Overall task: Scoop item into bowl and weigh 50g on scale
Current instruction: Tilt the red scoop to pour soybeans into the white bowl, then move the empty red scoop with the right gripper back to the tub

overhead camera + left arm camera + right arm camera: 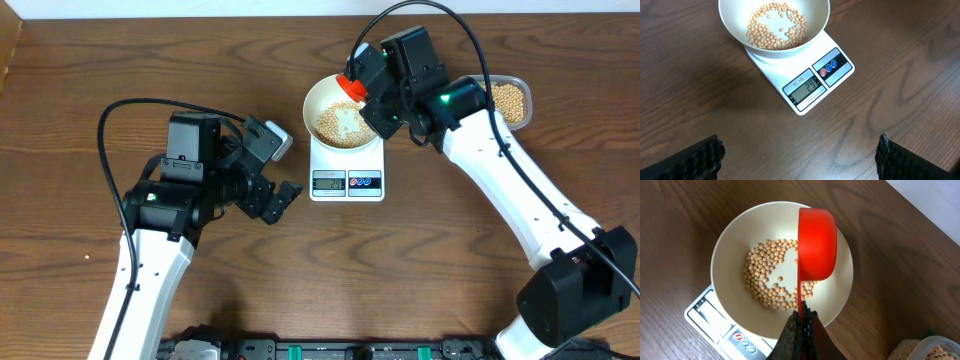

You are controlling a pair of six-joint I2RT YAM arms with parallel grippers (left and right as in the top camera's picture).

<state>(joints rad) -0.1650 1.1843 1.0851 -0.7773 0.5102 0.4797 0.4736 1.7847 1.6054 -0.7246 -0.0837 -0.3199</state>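
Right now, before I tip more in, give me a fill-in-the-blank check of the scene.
The beans lie ____ the bowl, which stands on the scale.
The right pincer is shut on the handle of a ____ scoop held over the bowl.
The left pincer stands ____, holding nothing.
A clear container with more beans stands on the robot's ____ side of the scale.
Missing words: inside; red; open; right.

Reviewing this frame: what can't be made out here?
Red scoop: interior turned away in the right wrist view, so its contents are hidden.
Clear container: partly covered by the right arm overhead, cropped by the right wrist frame edge.
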